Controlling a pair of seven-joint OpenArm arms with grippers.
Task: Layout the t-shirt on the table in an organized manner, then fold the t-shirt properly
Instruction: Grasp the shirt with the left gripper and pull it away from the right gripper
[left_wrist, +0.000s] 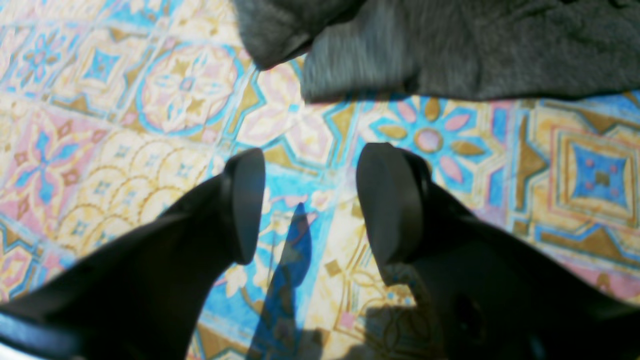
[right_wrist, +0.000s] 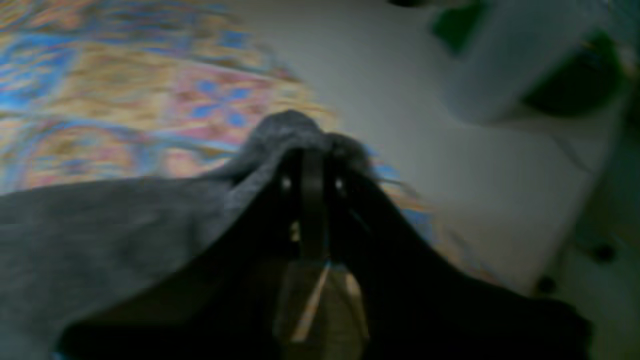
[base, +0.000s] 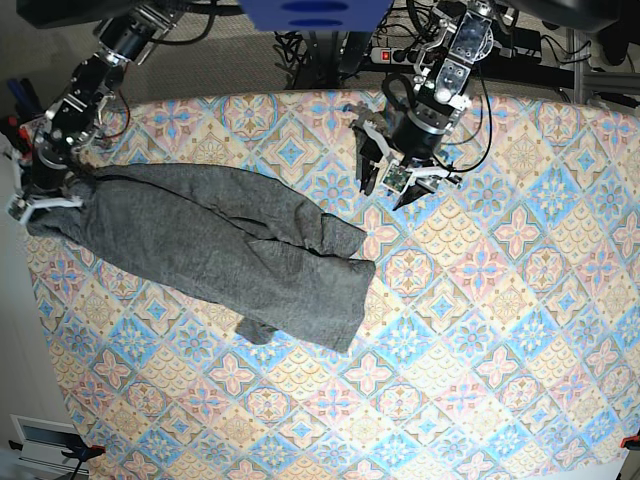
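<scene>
The dark grey t-shirt (base: 215, 250) lies crumpled and stretched across the left half of the table (base: 480, 330). My right gripper (base: 45, 195) is shut on the t-shirt's edge at the table's far left rim; the right wrist view shows grey t-shirt cloth (right_wrist: 292, 131) bunched over its closed fingers (right_wrist: 312, 175). My left gripper (base: 392, 185) hovers open above bare cloth, to the right of the shirt. In the left wrist view its two black fingertips (left_wrist: 245, 200) stand wide apart with nothing between them, and the t-shirt (left_wrist: 450, 50) lies just ahead.
Cables and a power strip (base: 400, 50) lie behind the table's far edge. The floor (right_wrist: 450, 165) drops off beside the right gripper at the table's left edge. Another robot arm's gripper shows at bottom left.
</scene>
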